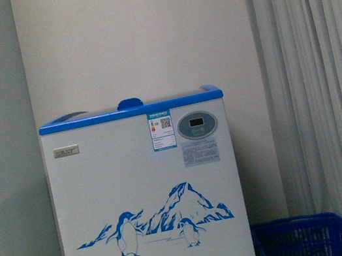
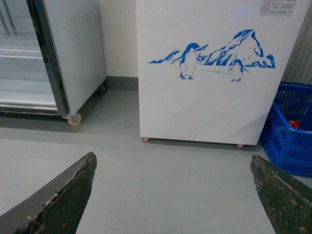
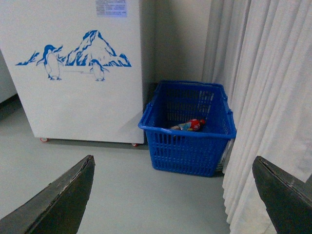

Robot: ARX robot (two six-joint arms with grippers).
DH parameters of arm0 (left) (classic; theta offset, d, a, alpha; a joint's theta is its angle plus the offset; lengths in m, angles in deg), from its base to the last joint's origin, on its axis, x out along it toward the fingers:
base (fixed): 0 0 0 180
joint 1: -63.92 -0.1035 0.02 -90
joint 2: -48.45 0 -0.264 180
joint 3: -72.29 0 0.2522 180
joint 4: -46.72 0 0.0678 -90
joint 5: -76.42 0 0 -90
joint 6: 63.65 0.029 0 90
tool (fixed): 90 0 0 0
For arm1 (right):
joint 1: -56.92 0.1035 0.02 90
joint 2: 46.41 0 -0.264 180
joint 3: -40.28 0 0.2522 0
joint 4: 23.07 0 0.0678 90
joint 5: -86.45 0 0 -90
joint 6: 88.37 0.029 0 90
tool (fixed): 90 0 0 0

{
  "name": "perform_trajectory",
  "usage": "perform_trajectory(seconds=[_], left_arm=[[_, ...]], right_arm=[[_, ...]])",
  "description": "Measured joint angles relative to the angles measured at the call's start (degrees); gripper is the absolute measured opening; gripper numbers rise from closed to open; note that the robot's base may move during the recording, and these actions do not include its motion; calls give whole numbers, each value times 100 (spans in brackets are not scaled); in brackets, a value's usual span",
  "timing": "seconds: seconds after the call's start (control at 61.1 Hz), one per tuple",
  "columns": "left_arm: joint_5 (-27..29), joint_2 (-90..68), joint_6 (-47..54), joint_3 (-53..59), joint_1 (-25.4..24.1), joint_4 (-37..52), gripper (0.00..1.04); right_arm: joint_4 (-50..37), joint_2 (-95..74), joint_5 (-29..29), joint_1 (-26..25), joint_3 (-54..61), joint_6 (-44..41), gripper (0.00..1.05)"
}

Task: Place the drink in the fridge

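Observation:
The fridge point(image 1: 147, 198) is a white chest freezer with a blue rim, a penguin-mountain picture and an oval grey panel; it stands straight ahead, lids shut. It also shows in the left wrist view point(image 2: 209, 97) and the right wrist view point(image 3: 78, 97). The drink point(image 3: 189, 125) lies on its side inside the dark blue crate point(image 3: 187, 146), to the right of the fridge; a red bit of it shows in the left wrist view point(image 2: 294, 124). My left gripper point(image 2: 173, 195) and right gripper point(image 3: 173, 195) are open and empty, above the grey floor, well short of both.
A tall white cabinet on castors point(image 2: 73, 53) stands left of the fridge. White curtains point(image 3: 263, 97) hang right of the crate point(image 1: 310, 239). Grey floor point(image 2: 161, 170) lies between me and the fridge.

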Motion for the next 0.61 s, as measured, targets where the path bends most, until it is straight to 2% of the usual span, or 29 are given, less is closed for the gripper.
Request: perform_trajectory(seconds=[0.606], left_arm=[[0,0,0,0,0,0,97]], right_arm=[[0,0,-7,0,0,0,97]])
